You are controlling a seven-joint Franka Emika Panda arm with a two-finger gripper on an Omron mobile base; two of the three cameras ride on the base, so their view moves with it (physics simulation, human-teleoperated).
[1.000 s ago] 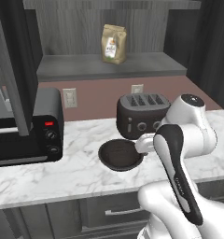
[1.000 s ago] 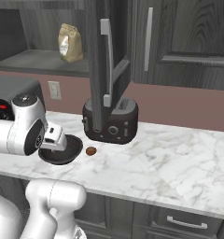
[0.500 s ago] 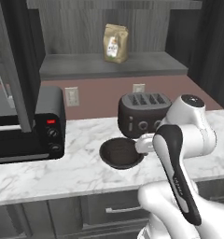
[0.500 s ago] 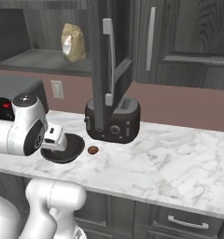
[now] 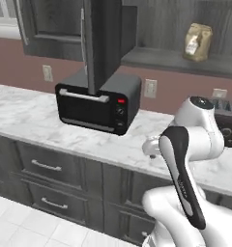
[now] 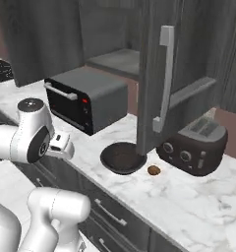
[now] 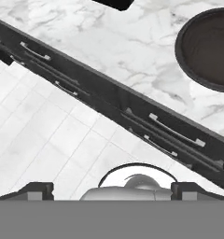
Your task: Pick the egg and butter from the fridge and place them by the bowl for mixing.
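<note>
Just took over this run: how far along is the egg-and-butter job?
Done: the egg lies on the counter beside the bowl, near the toaster. In hand: nothing; the gripper is open, with no object between its tips, looking down over the counter edge and floor. Left: the butter, not beside the bowl yet, has to be fetched from the fridge.

White arm folded at the elbow, wrist bent downward, gripper (image 7: 112, 190) spread wide, holding nothing

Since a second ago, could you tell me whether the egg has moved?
No. The egg lies just right of the bowl, in front of the toaster, as before; only the camera shifted with the base.
</note>
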